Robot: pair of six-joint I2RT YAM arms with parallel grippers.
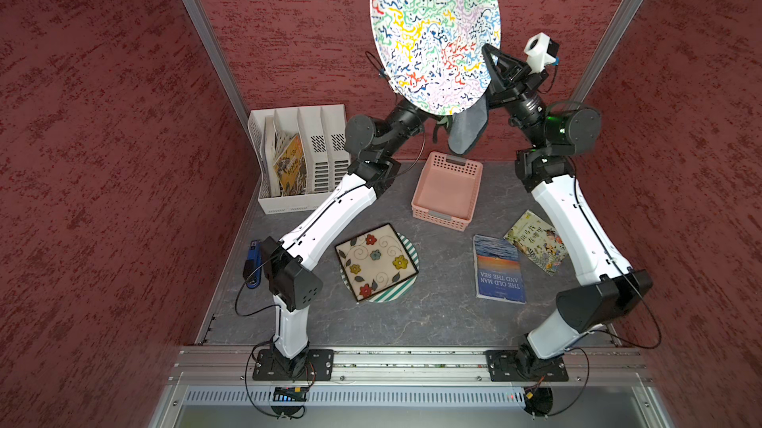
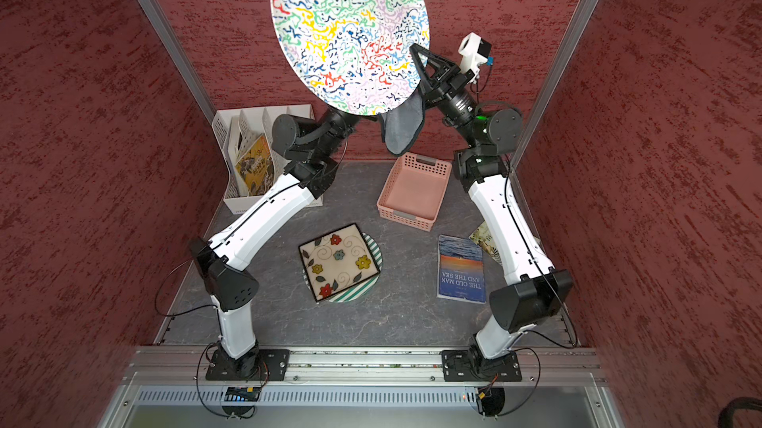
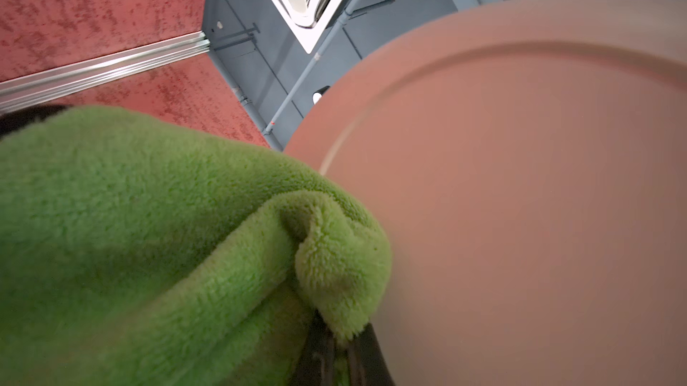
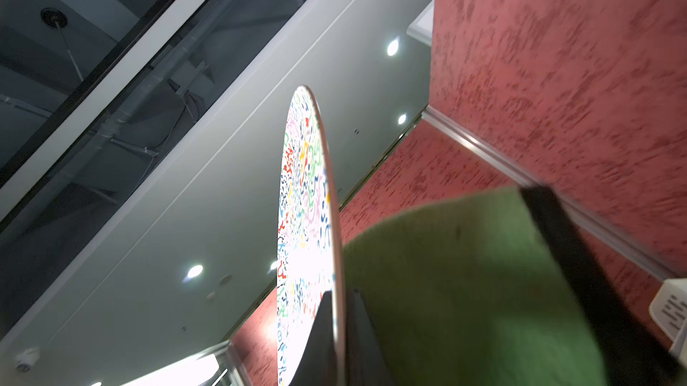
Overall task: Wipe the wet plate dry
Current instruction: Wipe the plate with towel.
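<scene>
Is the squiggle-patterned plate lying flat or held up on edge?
On edge: the plate stands raised above the table, its rim clamped in the right gripper.

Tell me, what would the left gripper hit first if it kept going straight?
Likely the back of the plate: the left gripper, shut on the green cloth, points along it. Depth is unclear.

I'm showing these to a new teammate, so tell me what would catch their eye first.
A big round plate covered in bright squiggles is held up on edge high above the back of the table, its rim pinched by the right hand. Behind it, the left hand holds a fluffy green cloth at the plate's plain back. Below, mid-table, a flowered square plate sits on a striped plate.
</scene>
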